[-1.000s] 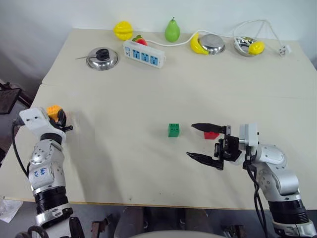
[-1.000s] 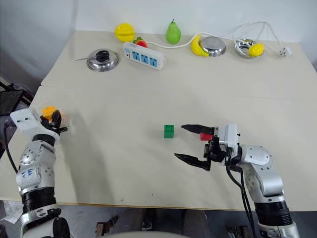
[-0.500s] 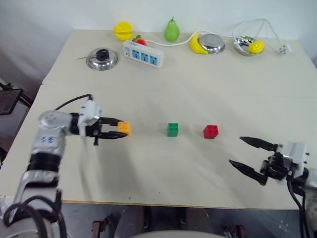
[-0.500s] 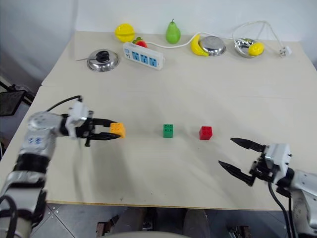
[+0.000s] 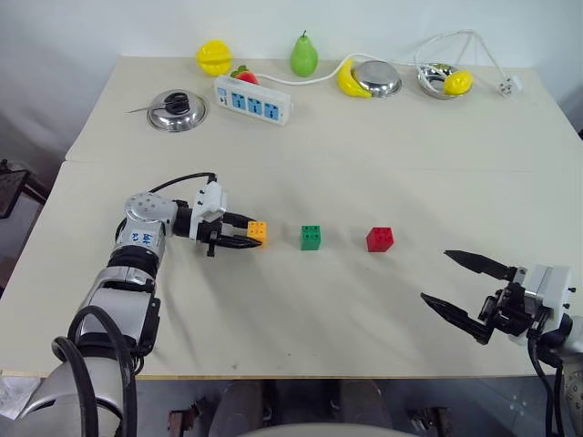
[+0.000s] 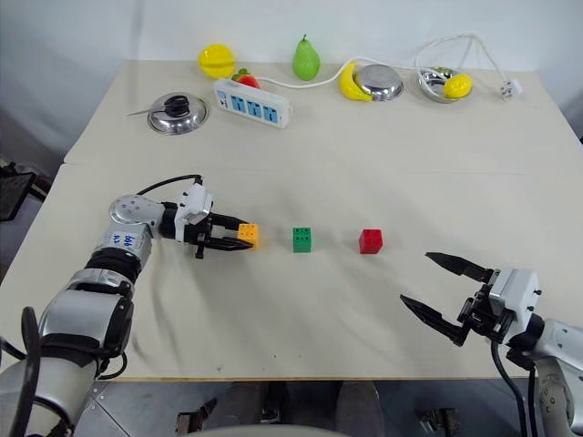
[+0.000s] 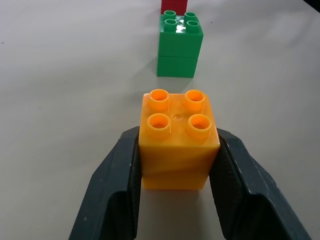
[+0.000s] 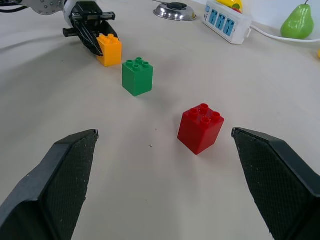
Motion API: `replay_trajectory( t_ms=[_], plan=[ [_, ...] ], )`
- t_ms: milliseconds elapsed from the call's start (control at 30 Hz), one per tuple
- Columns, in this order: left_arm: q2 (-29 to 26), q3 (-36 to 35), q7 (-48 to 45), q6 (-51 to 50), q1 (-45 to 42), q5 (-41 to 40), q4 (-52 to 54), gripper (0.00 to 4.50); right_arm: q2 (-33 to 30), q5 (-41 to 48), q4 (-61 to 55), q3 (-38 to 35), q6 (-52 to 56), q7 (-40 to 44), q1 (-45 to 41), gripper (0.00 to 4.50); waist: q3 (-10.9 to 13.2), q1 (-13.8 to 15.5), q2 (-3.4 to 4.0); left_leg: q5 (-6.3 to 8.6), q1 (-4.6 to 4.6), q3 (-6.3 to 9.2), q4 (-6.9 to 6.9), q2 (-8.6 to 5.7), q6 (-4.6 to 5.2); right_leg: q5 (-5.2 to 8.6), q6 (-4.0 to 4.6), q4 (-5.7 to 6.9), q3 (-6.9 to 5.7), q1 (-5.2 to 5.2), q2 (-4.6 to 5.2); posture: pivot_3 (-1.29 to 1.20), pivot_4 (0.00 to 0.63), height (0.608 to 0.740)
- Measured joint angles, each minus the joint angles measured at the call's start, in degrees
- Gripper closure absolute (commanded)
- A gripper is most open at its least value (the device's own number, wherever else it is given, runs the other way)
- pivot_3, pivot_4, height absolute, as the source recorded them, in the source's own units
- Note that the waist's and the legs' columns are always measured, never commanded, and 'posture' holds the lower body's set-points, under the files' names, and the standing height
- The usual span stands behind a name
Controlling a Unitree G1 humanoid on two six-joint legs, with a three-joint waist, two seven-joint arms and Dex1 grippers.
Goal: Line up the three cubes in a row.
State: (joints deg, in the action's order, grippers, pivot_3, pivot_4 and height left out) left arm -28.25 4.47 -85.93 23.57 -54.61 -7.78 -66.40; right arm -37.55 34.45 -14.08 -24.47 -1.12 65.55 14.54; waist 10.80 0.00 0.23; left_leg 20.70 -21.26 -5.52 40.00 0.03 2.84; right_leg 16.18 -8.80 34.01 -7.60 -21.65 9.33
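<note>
Three studded cubes stand on the cream table. The orange-yellow cube (image 5: 258,232) is at the left of the row, held between the fingers of my left gripper (image 5: 248,234), which is shut on it low at the tabletop. To its right the green cube (image 5: 311,237) stands alone, and further right the red cube (image 5: 380,238). From the left wrist view the orange-yellow cube (image 7: 178,140) lines up with the green cube (image 7: 180,44) and the red one behind it. My right gripper (image 5: 463,289) hovers open near the table's front right, well clear of the red cube (image 8: 200,128).
Along the table's far edge lie a pot lid (image 5: 177,110), a white power strip (image 5: 252,99) with its cable, toy fruit including a green pear (image 5: 303,56), and two steel bowls (image 5: 377,78). A seam (image 5: 319,167) runs across the tabletop.
The camera has shifted. My left gripper carried the orange-yellow cube rightward, close to the green cube. The right gripper drew back from beside the red cube to the front right a second ago.
</note>
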Motion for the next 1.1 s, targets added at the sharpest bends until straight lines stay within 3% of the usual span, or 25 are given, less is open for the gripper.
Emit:
replay_trajectory(
  t_ms=[133,400,600,767,933,1100],
  plan=[
    [-1.7,-1.2,-0.1,0.8,0.1,0.2,-1.1,3.01,0.0,0.0,0.3,0.4,0.0,0.1,-0.2,0.0,0.0,-0.2,0.0,0.0,0.01,0.0,0.0,0.0,0.0,0.0,0.0,0.02,0.0,0.0,0.0,0.0,0.15,0.74],
    [-2.3,-2.6,-0.1,0.1,2.2,0.0,-0.1,0.7,-0.1,0.0,2.8,1.7,0.0,1.7,-3.4,0.0,0.0,-0.1,0.0,-0.01,-0.03,0.04,0.01,0.03,0.05,0.0,0.0,0.04,-0.02,-0.02,0.07,0.0,0.15,0.74],
    [-9.3,-7.3,-0.1,-6.7,12.8,-7.7,16.5,0.7,-2.1,1.2,5.1,1.4,0.1,4.9,-5.3,0.0,0.0,-0.4,0.02,-0.01,-0.01,0.07,-0.03,0.08,0.04,0.0,0.0,0.05,0.0,-0.03,0.09,0.0,0.15,0.74],
    [-14.7,-15.3,1.1,-15.6,30.4,-15.8,36.3,0.7,-4.2,3.4,9.2,0.7,1.0,10.0,-8.3,0.0,0.0,-0.3,0.02,-0.01,0.02,0.13,0.04,0.12,0.05,0.0,0.01,0.06,0.01,0.02,0.13,0.0,0.15,0.74],
    [-15.3,-23.5,9.2,-24.1,41.7,-21.8,51.9,0.7,-3.0,4.1,10.2,1.8,0.0,12.4,-12.2,0.0,0.0,0.3,0.05,-0.01,0.06,0.28,0.05,0.08,0.04,0.0,0.01,0.07,-0.04,0.12,0.26,0.0,0.15,0.74],
    [-13.8,-25.1,15.1,-26.7,47.5,-22.2,59.3,0.7,-1.3,4.6,11.0,3.8,-0.1,14.1,-12.9,0.0,0.0,0.1,0.08,0.0,0.06,0.24,0.01,0.03,0.03,0.0,0.01,0.05,-0.04,0.11,0.26,0.0,0.15,0.74]
  ],
)
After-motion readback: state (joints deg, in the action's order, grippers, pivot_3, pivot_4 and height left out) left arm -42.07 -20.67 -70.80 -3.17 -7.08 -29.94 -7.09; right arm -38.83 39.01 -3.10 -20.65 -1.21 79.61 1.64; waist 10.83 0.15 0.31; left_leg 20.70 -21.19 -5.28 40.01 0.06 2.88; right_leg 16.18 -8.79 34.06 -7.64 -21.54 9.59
